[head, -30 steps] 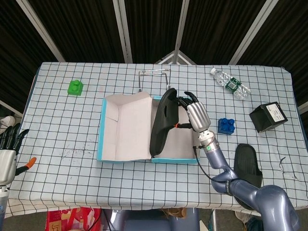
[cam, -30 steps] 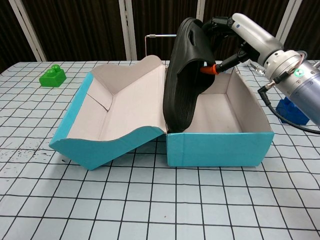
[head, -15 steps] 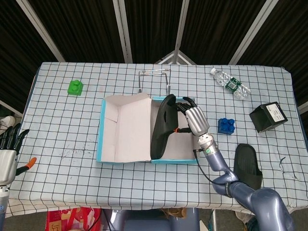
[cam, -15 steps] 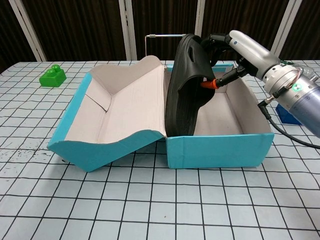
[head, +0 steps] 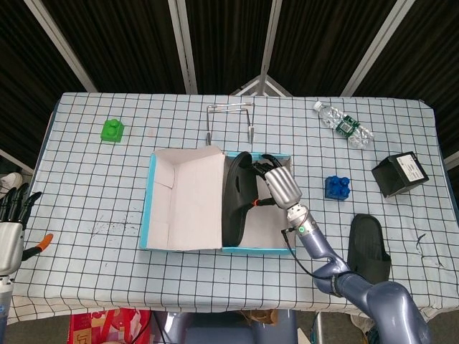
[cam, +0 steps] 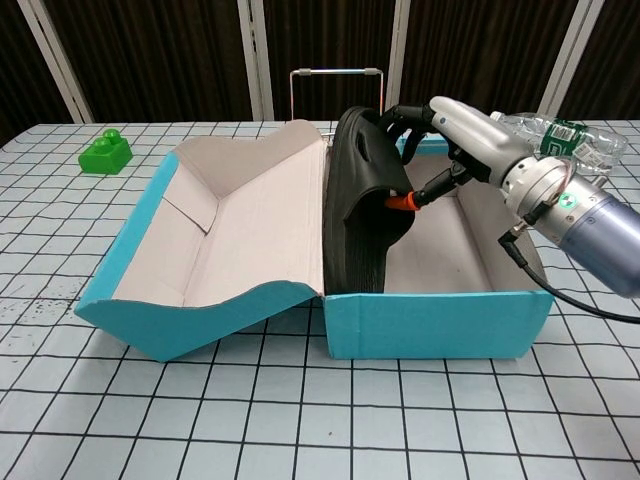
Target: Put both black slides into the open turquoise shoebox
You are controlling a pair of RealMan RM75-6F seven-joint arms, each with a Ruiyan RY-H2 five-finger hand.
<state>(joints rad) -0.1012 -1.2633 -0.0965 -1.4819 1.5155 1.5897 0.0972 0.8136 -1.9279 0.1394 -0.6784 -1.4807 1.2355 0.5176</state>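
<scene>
Two black slides, one turquoise shoebox (head: pixel 287 247)
One slide (cam: pixel 360 200) is held on edge inside it by the right hand (cam: pixel 455 125); the other slide (head: pixel 369 247) lies on the worktop (head: pixel 93 186); left hand (head: pixel 8 236) open, nothing held

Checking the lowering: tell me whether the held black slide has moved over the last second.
Yes. The black slide in the right hand has sunk deeper into the turquoise shoebox; against the metal frame behind, its top sits lower.

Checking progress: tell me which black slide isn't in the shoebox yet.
The black slide lying flat on the table by the right arm; the other slide stands on edge inside the turquoise shoebox, held by the right hand.
</scene>
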